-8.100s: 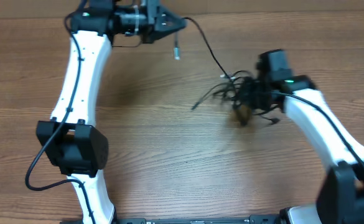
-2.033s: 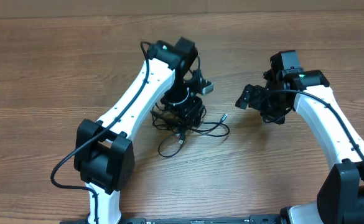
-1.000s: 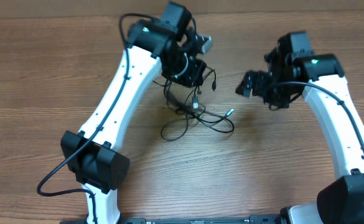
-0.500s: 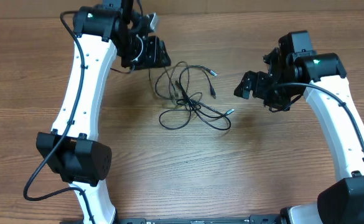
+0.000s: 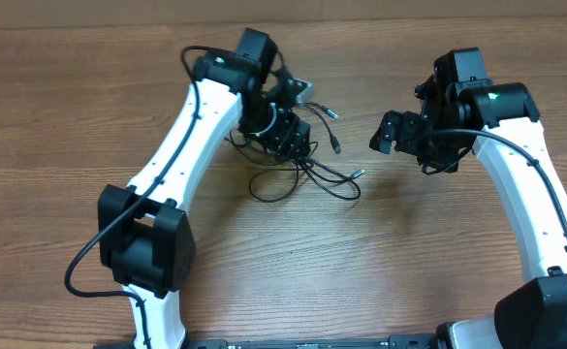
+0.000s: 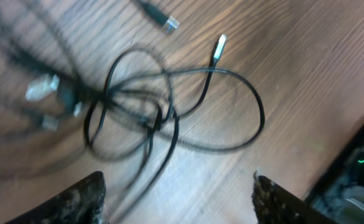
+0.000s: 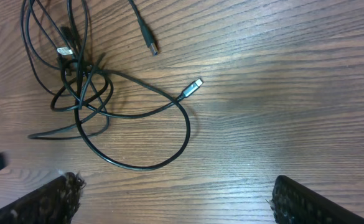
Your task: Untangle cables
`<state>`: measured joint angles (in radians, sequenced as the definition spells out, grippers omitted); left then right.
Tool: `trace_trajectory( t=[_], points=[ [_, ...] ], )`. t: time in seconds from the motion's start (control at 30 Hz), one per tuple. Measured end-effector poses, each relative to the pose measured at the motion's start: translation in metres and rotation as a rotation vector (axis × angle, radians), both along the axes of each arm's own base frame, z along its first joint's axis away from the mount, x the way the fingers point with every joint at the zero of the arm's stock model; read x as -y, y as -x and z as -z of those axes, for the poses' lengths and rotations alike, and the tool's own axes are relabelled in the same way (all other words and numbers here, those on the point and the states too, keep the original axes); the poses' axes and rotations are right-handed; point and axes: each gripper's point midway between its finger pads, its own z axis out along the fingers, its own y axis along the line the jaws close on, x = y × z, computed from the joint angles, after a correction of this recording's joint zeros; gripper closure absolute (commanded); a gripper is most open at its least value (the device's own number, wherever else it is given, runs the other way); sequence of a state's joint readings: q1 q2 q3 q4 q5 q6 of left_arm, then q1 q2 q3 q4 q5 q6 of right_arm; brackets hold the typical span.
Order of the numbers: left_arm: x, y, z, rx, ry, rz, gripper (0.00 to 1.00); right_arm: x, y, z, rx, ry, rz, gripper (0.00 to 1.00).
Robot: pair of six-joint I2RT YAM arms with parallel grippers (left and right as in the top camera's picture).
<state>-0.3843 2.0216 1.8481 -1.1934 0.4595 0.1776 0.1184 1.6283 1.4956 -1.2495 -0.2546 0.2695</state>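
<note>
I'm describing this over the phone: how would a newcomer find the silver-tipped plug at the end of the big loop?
On the wooden table, a tangle of thin black cables lies near the middle. The plug sits at the tangle's edge nearest the right gripper. Its slim tip shines silver, unlike the darker plug beside it.

Reaches forward with the left arm point(image 5: 191, 126), elbow bent, left gripper point(image 6: 178, 186) aimed downward, fingers point(image 6: 85, 199) spread wide. Holds the right gripper point(image 7: 175, 186) wider still, well apart from it, right arm point(image 5: 516, 199) bent.
</note>
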Motion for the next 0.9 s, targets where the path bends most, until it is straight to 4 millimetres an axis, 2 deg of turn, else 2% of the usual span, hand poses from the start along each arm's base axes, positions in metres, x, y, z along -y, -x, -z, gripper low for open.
trace_trajectory(
  t=[0.13, 0.23, 0.33, 0.43, 0.63, 0.73, 0.77, 0.9],
  points=[
    [0.009, -0.015, 0.003, 0.081, 0.023, 0.045, 0.35, 0.000, 0.000, 0.000, 0.000, 0.000, 0.000, 0.04],
    [0.008, -0.017, 0.017, 0.073, 0.011, 0.078, 0.39, 0.000, 0.000, 0.000, 0.000, 0.000, 0.000, 0.04],
    [0.004, -0.006, 0.040, 0.000, -0.015, 0.127, 0.45, 0.000, 0.000, 0.000, 0.000, 0.000, 0.000, 0.05],
    [0.000, 0.008, 0.055, -0.076, -0.030, 0.164, 0.46, 0.001, 0.000, 0.000, 0.000, 0.003, 0.001, 0.05],
    [-0.005, 0.025, 0.070, -0.168, -0.045, 0.206, 0.58, 0.003, -0.001, 0.001, 0.002, 0.017, 0.005, 0.05],
    [-0.006, 0.027, 0.086, -0.209, -0.058, 0.205, 0.69, 0.003, -0.001, 0.001, 0.002, 0.019, 0.005, 0.05],
    [-0.006, 0.028, 0.092, -0.225, -0.063, 0.202, 0.87, 0.003, -0.001, 0.001, 0.002, 0.019, 0.005, 0.05],
    [-0.007, 0.030, 0.117, -0.285, -0.080, 0.182, 0.90, 0.004, -0.001, 0.001, 0.003, 0.022, 0.006, 0.05]
  ],
)
